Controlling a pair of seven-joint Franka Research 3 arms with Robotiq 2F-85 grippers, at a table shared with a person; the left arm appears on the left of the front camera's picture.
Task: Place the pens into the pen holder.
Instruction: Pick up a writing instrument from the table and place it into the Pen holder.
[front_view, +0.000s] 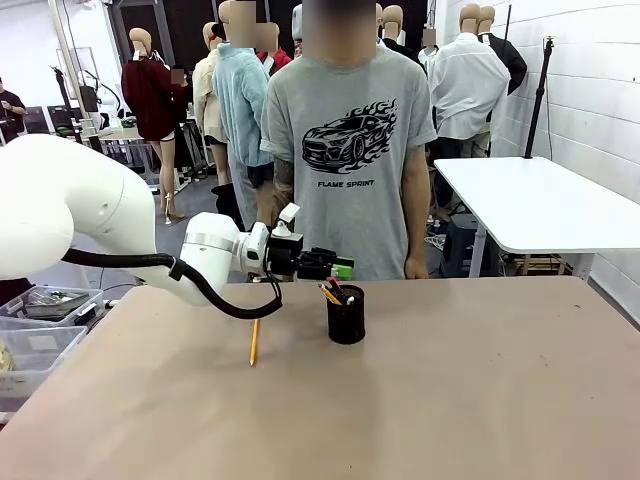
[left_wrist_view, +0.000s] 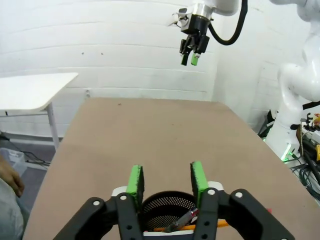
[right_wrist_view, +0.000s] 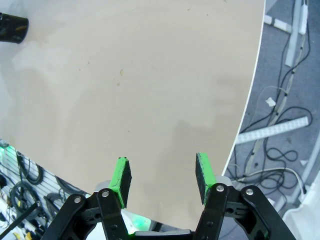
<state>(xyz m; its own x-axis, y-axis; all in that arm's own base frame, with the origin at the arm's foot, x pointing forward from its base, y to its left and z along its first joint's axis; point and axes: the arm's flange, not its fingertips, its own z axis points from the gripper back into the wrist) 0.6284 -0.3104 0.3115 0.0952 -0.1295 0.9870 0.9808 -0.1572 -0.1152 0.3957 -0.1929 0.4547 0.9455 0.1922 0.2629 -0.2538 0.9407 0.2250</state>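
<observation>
With our left gripper (front_view: 340, 268) spread empty just above the pen holder (front_view: 346, 318) mid-frame, we should rise clear before fetching the pencil (front_view: 254, 342) lower left

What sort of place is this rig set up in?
Probably a robotics lab or workshop: a painted white block wall, loose cables across the floor, a spare white worktable beside the brown table.

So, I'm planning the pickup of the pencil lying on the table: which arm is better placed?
Left. The left gripper hangs open above the pen holder, near the pencil; the right gripper sits high, far off.
</observation>
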